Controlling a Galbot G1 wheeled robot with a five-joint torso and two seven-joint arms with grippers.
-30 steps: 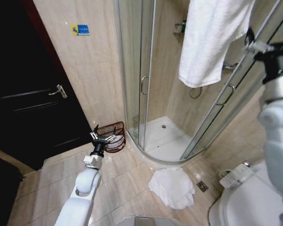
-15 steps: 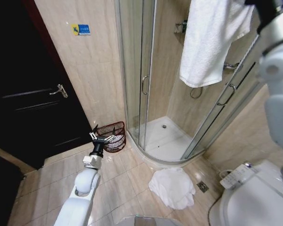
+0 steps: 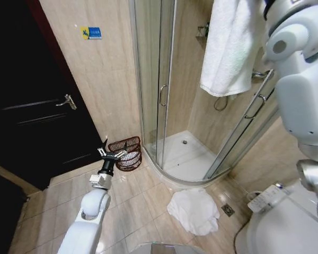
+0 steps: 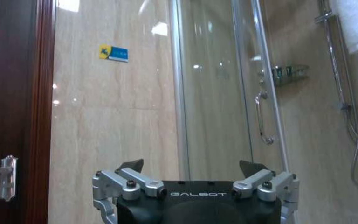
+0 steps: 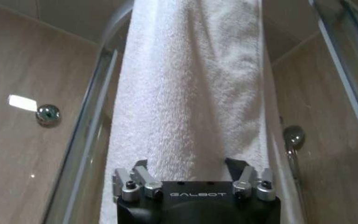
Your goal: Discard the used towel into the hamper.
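A white towel [image 3: 228,47] hangs over the top of the shower's glass wall, upper right in the head view. My right arm [image 3: 302,69] is raised beside it. In the right wrist view my right gripper [image 5: 187,167] is open, and the towel [image 5: 191,93] hangs straight ahead between its spread fingers, close to them. The hamper [image 3: 128,153], a dark reddish-brown wicker basket with something white inside, stands on the floor by the shower's edge. My left gripper [image 3: 112,154] is open, low and just left of the hamper; it [image 4: 191,165] is empty in the left wrist view.
A second white towel [image 3: 195,210] lies crumpled on the tiles before the shower tray [image 3: 183,159]. A floor drain [image 3: 227,209] is beside it. A black door [image 3: 26,106] is on the left, the glass shower door [image 3: 159,95] in the middle, a toilet [image 3: 286,222] at lower right.
My right arm has swung up and in toward the hanging towel and now looms large at the upper right. My left arm has barely shifted beside the hamper.
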